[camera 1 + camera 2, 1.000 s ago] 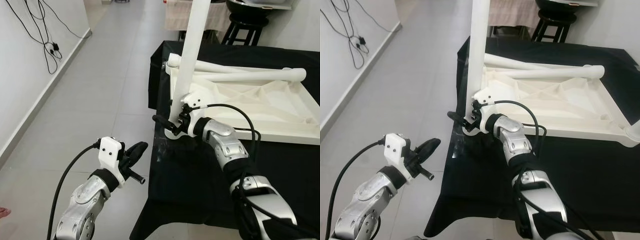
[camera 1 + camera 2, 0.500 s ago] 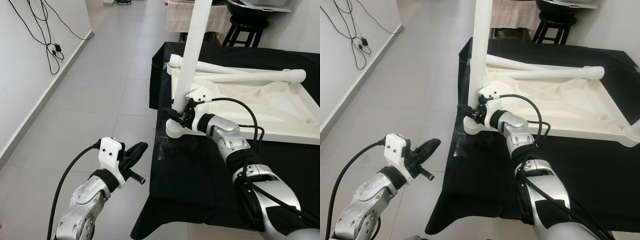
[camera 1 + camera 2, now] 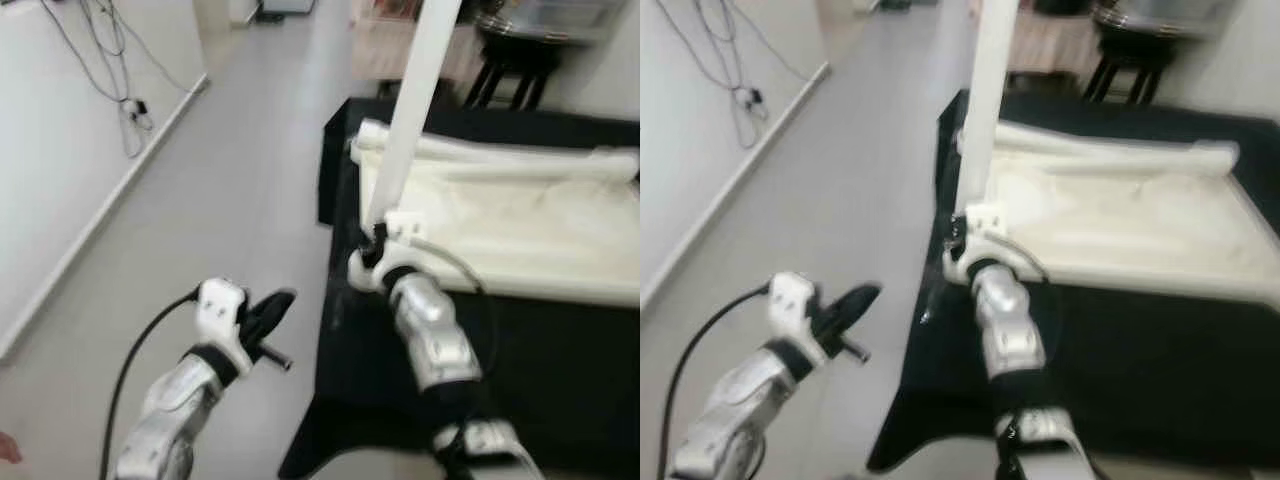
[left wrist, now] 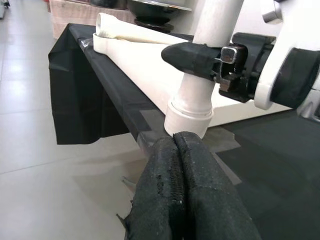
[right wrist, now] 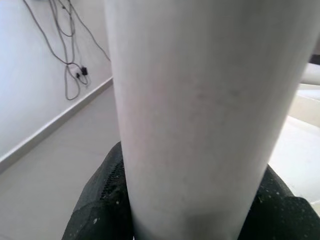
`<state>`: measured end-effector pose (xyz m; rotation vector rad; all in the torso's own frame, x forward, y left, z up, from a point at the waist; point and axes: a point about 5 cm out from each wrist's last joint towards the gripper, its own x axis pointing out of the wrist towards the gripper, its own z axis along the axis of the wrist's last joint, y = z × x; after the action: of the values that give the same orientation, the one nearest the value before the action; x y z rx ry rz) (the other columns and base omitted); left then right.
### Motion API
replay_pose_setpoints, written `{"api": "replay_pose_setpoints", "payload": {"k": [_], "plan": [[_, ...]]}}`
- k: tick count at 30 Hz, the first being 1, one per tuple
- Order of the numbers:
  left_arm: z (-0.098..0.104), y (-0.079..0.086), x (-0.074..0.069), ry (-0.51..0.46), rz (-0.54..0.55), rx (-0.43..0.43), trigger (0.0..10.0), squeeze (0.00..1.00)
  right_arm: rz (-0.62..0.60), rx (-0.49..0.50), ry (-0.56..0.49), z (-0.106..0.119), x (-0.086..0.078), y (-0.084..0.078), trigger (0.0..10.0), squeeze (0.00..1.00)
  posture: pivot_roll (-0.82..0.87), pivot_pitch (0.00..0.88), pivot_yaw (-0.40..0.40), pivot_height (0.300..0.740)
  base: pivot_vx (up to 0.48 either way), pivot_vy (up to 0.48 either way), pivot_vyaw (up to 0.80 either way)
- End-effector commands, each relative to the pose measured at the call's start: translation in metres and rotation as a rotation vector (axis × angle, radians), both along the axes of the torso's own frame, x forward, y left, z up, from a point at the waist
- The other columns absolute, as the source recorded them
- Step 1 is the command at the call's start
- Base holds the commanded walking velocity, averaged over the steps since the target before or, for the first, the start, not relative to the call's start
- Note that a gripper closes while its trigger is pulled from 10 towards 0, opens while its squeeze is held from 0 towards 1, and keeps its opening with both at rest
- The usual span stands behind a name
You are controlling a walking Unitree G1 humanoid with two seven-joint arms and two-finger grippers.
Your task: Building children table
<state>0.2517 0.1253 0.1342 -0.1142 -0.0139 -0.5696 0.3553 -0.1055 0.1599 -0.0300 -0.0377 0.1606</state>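
1. Right gripper clamps the base of the upright white leg, fingers on both sides.
2. Leg stands at corner of upturned white table on black-draped tabletop.
3. Left gripper is closed w/ nothing in it, over the floor beside the tabletop.

My two arms are silver, jointed shells with dark gaps at the joints. The left gripper has long black fingers with a rough, stitched-looking texture, mounted behind a white block; a thick black cable loops away from it toward seven o'clock. The right gripper carries a similar white housing, black collar and thin black cable curving back along the forearm.
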Motion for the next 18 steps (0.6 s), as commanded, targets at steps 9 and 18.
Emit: {"api": "replay_pose_setpoints", "payload": {"k": [9,18], "plan": [[-0.003,0.002,-0.001,0.019,0.008,0.003,10.0,0.0,-0.024,-0.044,0.042,-0.003,-0.001,-0.003,10.0,1.0,0.04,0.106,-0.054,0.74,0.0,0.0,0.0],[-0.003,-0.001,-0.001,0.019,0.002,-0.003,10.0,0.0,0.391,-0.065,-0.037,0.031,0.01,0.013,10.0,0.0,0.04,0.104,-0.058,0.74,0.0,0.0,0.0]]}}
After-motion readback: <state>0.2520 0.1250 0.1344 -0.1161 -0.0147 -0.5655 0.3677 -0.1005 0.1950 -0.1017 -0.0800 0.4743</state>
